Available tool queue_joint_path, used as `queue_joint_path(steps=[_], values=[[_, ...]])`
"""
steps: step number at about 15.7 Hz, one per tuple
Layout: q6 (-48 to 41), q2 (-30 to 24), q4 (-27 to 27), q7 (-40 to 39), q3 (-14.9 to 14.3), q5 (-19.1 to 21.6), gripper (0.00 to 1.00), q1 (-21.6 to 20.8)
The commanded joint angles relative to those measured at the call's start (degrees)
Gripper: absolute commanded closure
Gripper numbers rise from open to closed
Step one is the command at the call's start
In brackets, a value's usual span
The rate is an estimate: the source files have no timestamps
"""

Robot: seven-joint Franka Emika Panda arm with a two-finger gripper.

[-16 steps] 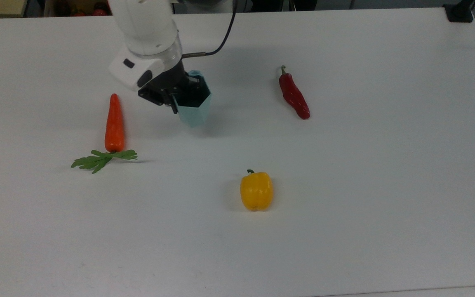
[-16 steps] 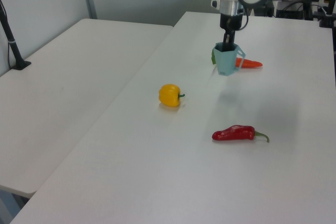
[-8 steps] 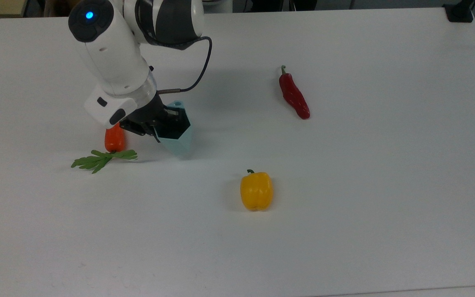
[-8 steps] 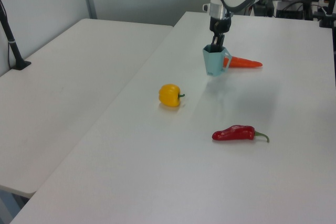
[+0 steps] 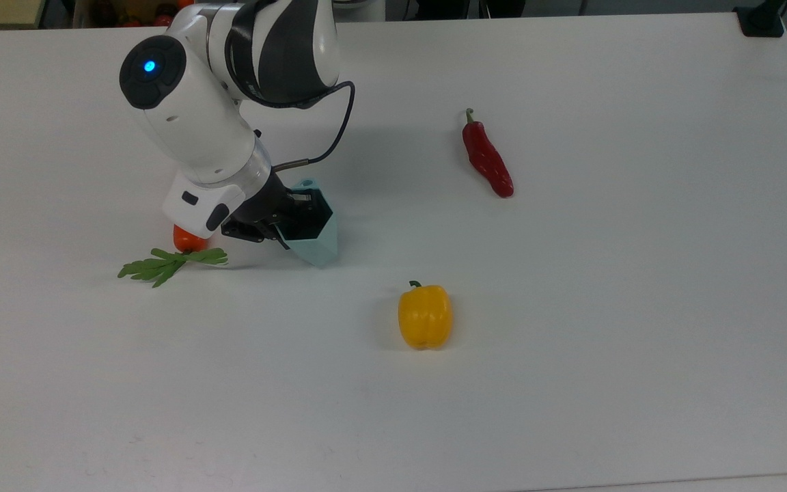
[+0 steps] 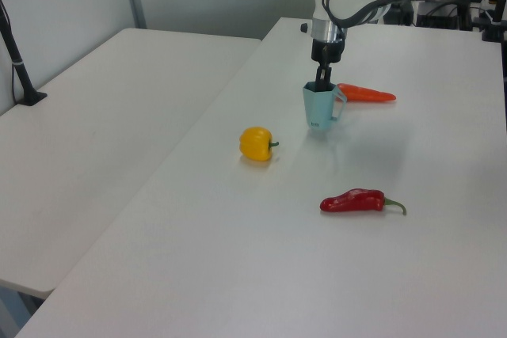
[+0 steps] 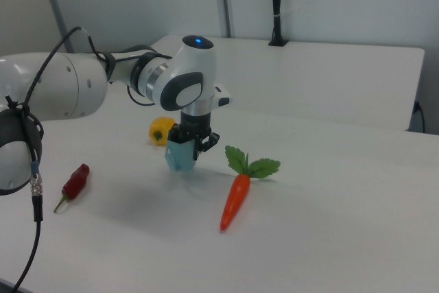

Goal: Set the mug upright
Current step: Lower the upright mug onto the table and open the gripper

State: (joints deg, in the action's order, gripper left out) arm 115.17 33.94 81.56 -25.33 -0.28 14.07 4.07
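Note:
The mug (image 5: pixel 319 244) is a pale light-blue faceted cup, standing upright with its opening up, low over or on the white table (image 5: pixel 571 342). My gripper (image 5: pixel 284 224) comes down from above and is shut on the mug's rim, with one finger inside the cup. In the left view the mug (image 6: pixel 318 108) hangs under the gripper (image 6: pixel 321 85), its handle toward the left view's right. The right view shows the mug (image 7: pixel 180 156) beneath the gripper (image 7: pixel 193 143), next to the carrot.
An orange carrot (image 5: pixel 187 239) with green leaves (image 5: pixel 169 263) lies just to the top view's left of the mug, partly behind my wrist. A yellow bell pepper (image 5: pixel 424 316) sits toward the top view's bottom right of it. A red chili (image 5: pixel 487 158) lies farther right.
My arm carried the mug toward the top view's bottom, past the carrot's side, then slightly right. In the left view the mug came lower and nearer the yellow pepper.

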Motion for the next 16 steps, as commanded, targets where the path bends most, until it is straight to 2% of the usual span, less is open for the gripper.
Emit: queue_joint_path(steps=[1, 6, 8, 9, 10, 16], values=[[2.7, 0.0, 0.4, -2.1, -0.2, 1.1, 0.99, -0.8], [5.9, 0.0, 1.9, -1.7, -0.2, 0.3, 0.7, -1.7], [5.8, 0.0, 2.4, -1.7, -0.1, 0.3, 0.51, -1.8], [5.3, -0.4, 2.3, -1.6, -0.1, 0.3, 0.32, -1.8], [5.0, -1.1, 2.4, -1.6, -0.2, 0.4, 0.0, -1.8], [-4.8, -10.9, 2.6, 2.9, -0.1, 1.1, 0.0, -1.8]])
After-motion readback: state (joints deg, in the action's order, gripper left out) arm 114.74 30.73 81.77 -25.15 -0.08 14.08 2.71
